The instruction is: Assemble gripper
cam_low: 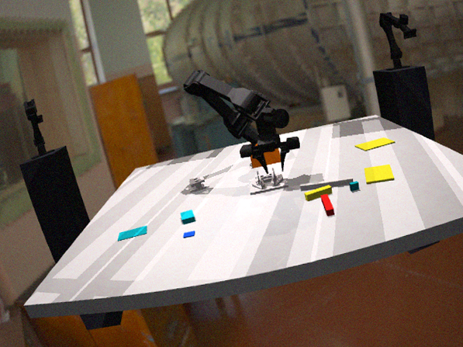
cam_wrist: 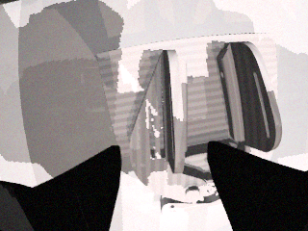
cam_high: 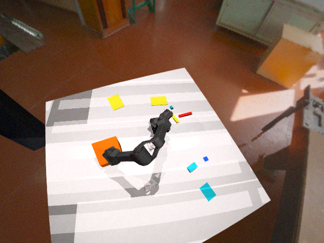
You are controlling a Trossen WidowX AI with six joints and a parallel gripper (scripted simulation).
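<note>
2 jaws (cam_wrist: 174, 111) (cam_wrist: 250, 96) side by side on the gripper base (cam_low: 269, 188) (cam_wrist: 202, 113).

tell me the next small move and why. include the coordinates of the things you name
I'd ease the gripper (cam_high: 152, 130) (cam_low: 275, 171) (cam_wrist: 165, 152) straight up, fingers apart. It is open and grips nothing, and in the wrist view one upright jaw (cam_wrist: 178, 115) stands between its fingertips, the other jaw (cam_wrist: 257, 101) just beyond, so a sideways move could knock either. Whether the teeth mesh, I can't tell.

Top cam looking steeply down over whole table (cam_high: 110, 216) (cam_low: 243, 247); exterior cam facing across it from one edge, also framing it; wrist cam peering close between fingertips at gripper base (cam_low: 269, 182) (cam_wrist: 197, 103), which exterior is sharing.
</note>
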